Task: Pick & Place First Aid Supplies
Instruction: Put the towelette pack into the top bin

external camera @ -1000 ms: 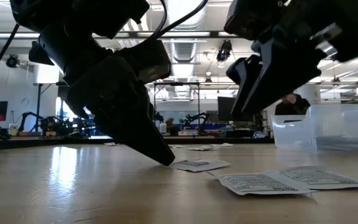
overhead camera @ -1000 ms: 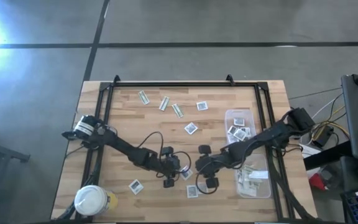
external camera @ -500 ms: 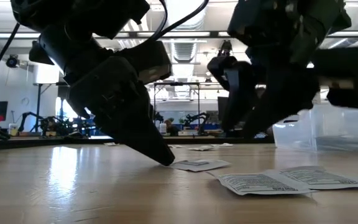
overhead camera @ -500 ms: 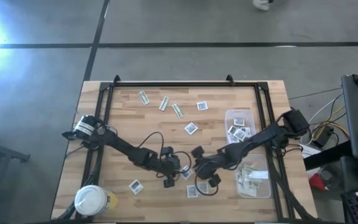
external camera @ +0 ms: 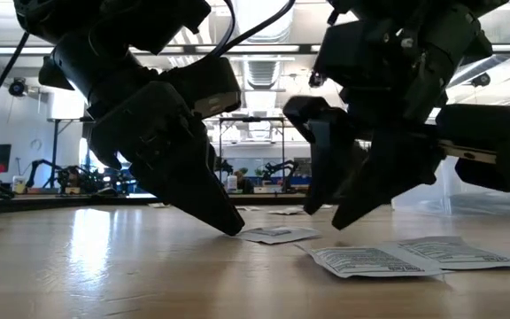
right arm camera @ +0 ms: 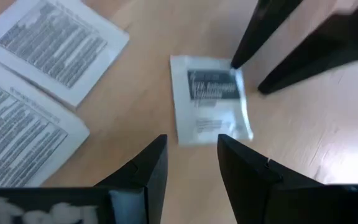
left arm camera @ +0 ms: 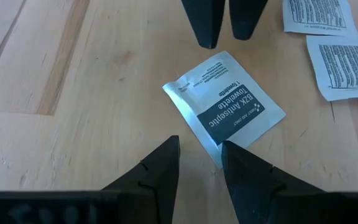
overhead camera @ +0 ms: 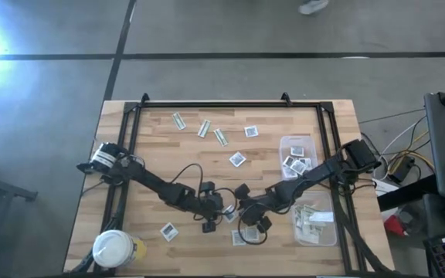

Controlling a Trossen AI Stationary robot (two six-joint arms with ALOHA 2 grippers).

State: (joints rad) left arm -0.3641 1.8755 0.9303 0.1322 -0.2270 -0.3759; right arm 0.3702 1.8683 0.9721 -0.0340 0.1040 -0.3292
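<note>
Wood: we see a pale plank counter [overhead camera: 153,147] carrying everything, with a black frame along its edges.
Nearest edge: a white-lidded jar [overhead camera: 114,249] stands at the left front corner; a square packet [overhead camera: 168,230] lies near it, and two more packets [external camera: 414,257] lie side by side by the right arm.
Towelette packet [left arm camera: 225,109]: white with a dark printed panel, flat on the counter near the front middle, between the two claws.
Left claw [left arm camera: 199,163]: we see its fingers slightly spread, tips down at one edge of the packet, nothing pinched.
Right claw [right arm camera: 188,158]: fingers slightly spread, nothing pinched, tips at the opposite edge of the same packet; we cannot tell whether they touch it.
Right side: two clear tubs [overhead camera: 314,220] hold packets and pale strips.
Far side: green-and-white strips [overhead camera: 204,128] and square packets [overhead camera: 238,159] lie scattered, well apart from both claws.
</note>
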